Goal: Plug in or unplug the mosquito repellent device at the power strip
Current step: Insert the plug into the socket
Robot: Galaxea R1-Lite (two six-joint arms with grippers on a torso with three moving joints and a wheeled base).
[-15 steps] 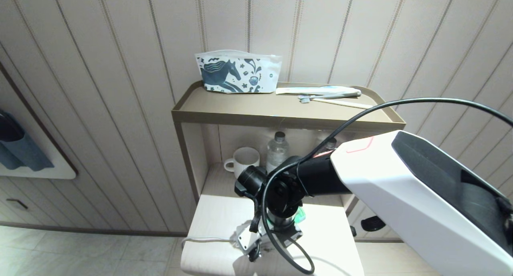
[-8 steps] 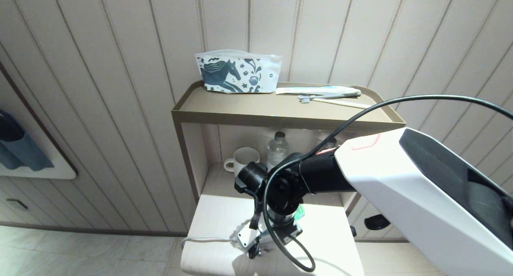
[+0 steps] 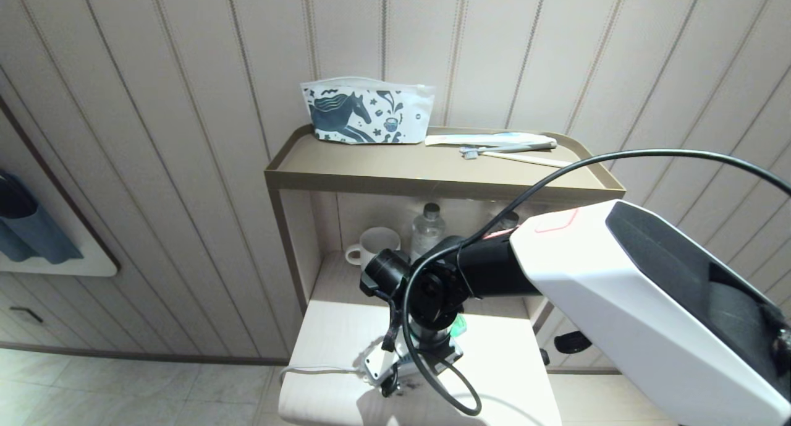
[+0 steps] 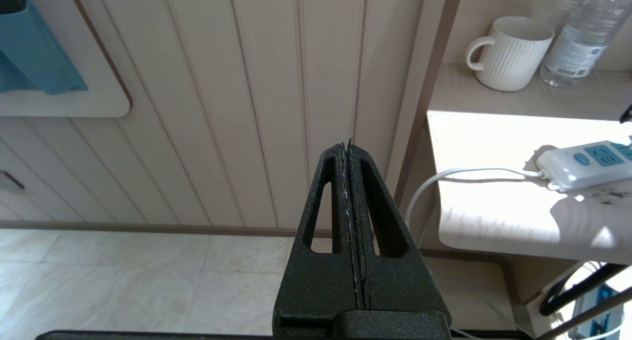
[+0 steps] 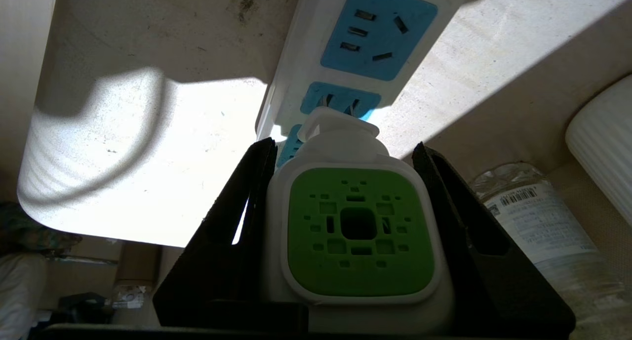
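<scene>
Right wrist view: repellent held at the strip
Right gripper [image 5: 345, 182] jaws clamp the repellent [image 5: 359, 231]; beyond them, the power strip [image 5: 365, 34]; seating unclear.

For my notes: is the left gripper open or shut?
Shut: the left gripper's fingers press flat together, holding nothing.

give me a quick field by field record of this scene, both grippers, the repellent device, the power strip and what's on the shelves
right gripper: shut on the mosquito repellent device, just above the power strip
plug state: cannot tell whether seated
left gripper: shut, empty, parked beside the stand, off the table
power strip cord: trails off the table edge
lower shelf: white mug, water bottle
top shelf: horse-print pouch, toothbrush
</scene>
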